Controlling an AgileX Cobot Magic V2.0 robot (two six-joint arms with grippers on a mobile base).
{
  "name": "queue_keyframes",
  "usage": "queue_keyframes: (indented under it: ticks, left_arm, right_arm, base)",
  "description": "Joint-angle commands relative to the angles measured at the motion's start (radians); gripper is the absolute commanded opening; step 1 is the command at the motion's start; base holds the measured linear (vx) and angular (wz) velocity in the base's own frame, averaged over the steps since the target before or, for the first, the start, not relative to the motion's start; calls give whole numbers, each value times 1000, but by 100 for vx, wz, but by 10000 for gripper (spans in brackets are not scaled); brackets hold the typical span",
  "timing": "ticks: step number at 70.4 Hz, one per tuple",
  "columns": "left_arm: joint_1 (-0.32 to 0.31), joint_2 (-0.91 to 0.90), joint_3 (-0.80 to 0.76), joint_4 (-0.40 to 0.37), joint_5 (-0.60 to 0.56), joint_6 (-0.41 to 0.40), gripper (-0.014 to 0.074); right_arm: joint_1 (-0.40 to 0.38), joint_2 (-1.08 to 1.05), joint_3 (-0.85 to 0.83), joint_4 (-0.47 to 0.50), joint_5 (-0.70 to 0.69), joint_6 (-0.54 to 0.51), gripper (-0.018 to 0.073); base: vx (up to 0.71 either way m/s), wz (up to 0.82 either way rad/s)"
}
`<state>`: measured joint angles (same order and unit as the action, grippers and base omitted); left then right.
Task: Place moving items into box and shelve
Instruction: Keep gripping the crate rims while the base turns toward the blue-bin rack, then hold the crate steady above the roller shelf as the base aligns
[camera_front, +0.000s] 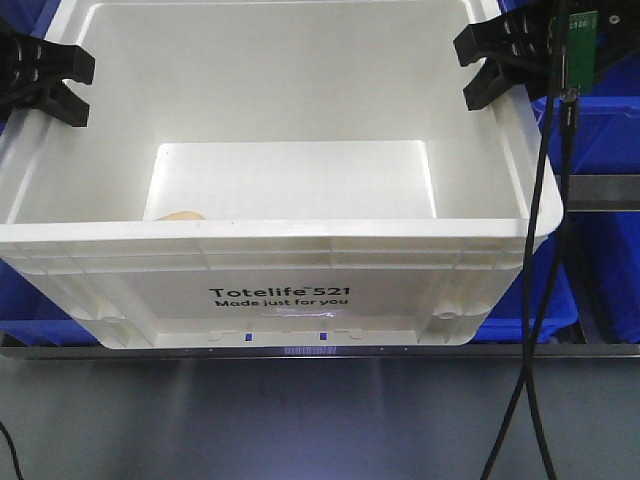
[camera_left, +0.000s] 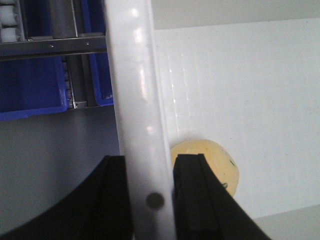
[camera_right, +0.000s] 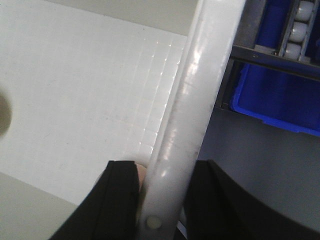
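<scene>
The white box (camera_front: 300, 232), printed "Totelife 521", fills the front view. My left gripper (camera_front: 72, 88) is shut on its left rim (camera_left: 135, 100), one finger inside the wall and one outside. My right gripper (camera_front: 478, 70) is shut on the right rim (camera_right: 200, 90) in the same way. On the box floor, a cream ball (camera_left: 222, 167) with a small green mark lies against the left wall by my inner left finger. Its pale top (camera_front: 180, 214) just shows over the front wall. Beside my inner right finger a sliver of a pinkish item (camera_right: 142, 175) shows; the rest is hidden.
Blue plastic bins (camera_front: 600, 130) stand behind and to both sides of the box, with more blue bins (camera_left: 30, 90) (camera_right: 280, 95) in the wrist views. A metal shelf rail with white rollers (camera_right: 300, 25) runs above them. A black cable (camera_front: 545, 250) hangs at the right. Grey floor lies in front.
</scene>
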<state>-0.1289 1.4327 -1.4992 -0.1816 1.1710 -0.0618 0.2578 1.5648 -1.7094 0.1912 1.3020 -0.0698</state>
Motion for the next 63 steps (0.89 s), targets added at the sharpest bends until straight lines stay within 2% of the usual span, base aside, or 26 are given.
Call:
queue_keyframes:
  ticks: [1, 63]
  left_arm:
    - [-6, -47, -44, -60, -107, 6, -17]
    - [-6, -47, -44, -60, -108, 6, -17]
  right_arm:
    - [5, -60, -38, 84, -23, -37, -12]
    - [5, -60, -38, 85, -23, -37, -12]
  base:
    - [16, 23]
    - [20, 3]
